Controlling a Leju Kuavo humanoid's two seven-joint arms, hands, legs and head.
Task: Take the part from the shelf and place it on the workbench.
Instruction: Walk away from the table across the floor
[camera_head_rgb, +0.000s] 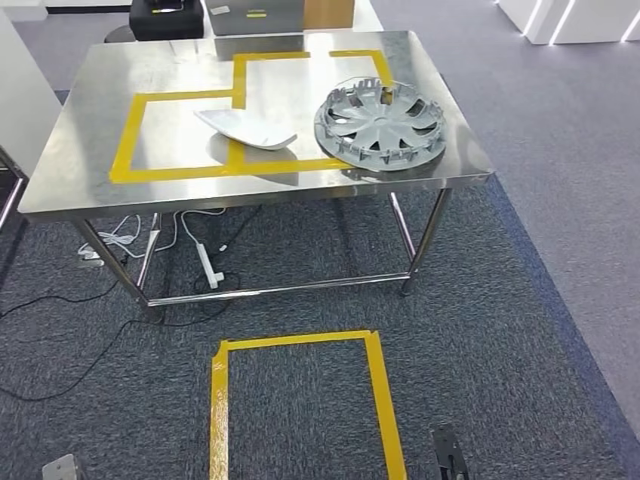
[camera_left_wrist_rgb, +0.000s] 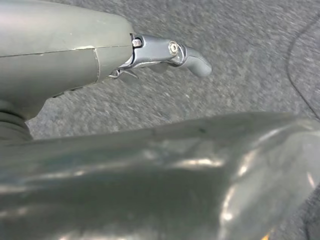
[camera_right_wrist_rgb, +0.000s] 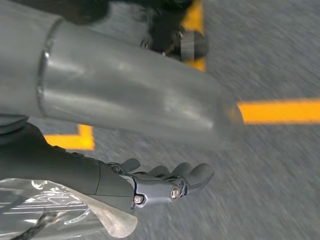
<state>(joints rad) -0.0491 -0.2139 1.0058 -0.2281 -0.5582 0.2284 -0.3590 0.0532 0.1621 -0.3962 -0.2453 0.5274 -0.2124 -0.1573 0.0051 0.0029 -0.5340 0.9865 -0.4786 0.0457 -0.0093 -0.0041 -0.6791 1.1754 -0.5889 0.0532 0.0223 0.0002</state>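
Both hands are empty; fetching a part from the shelf is called for next.

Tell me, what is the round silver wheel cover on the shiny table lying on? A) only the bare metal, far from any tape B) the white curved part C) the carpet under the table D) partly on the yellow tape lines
D: in the head view the wheel cover rests on the steel table with its rim overlapping the yellow tape, apart from the white curved part.
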